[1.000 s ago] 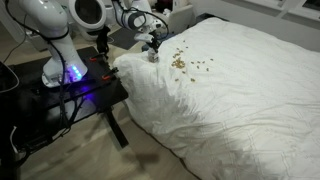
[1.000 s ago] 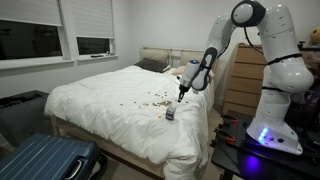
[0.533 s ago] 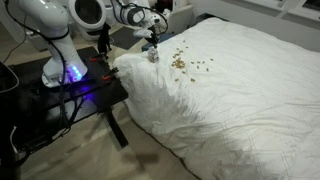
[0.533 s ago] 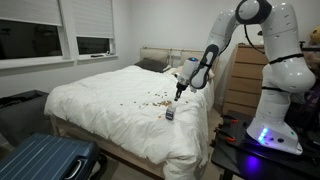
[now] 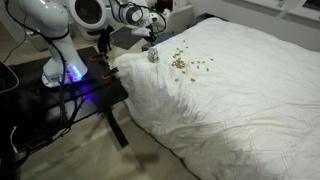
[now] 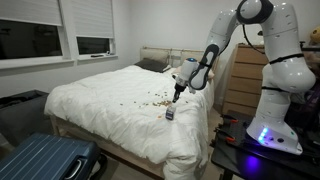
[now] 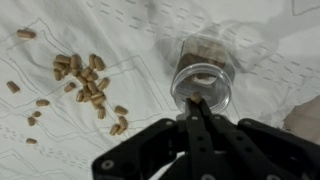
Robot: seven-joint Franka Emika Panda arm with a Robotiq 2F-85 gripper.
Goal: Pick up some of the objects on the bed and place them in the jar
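Observation:
The jar (image 7: 186, 62) is a small clear-walled pot with several tan bits inside, standing on the white bed (image 7: 270, 50) near its edge. My gripper (image 7: 196, 102) hangs just above the jar's rim, shut, with one small tan bit (image 7: 196, 98) pinched at the fingertips. The objects (image 7: 85, 80) lie scattered on the duvet beside the jar. In both exterior views the gripper (image 5: 150, 43) (image 6: 178, 95) hovers over the jar (image 5: 153, 56) (image 6: 170, 113), with the scatter of objects (image 5: 180, 62) (image 6: 155, 100) close by on the bed (image 5: 240, 90) (image 6: 100, 110).
The robot base stands on a black table (image 5: 95, 95) right beside the bed. A blue suitcase (image 6: 40, 160) lies on the floor at the bed's foot. A wooden dresser (image 6: 240, 80) stands behind the arm, and pillows (image 6: 155, 64) lie at the headboard.
The gripper has risen a little and drifted slightly above the jar, staying shut. Jar and scattered bits have not moved.

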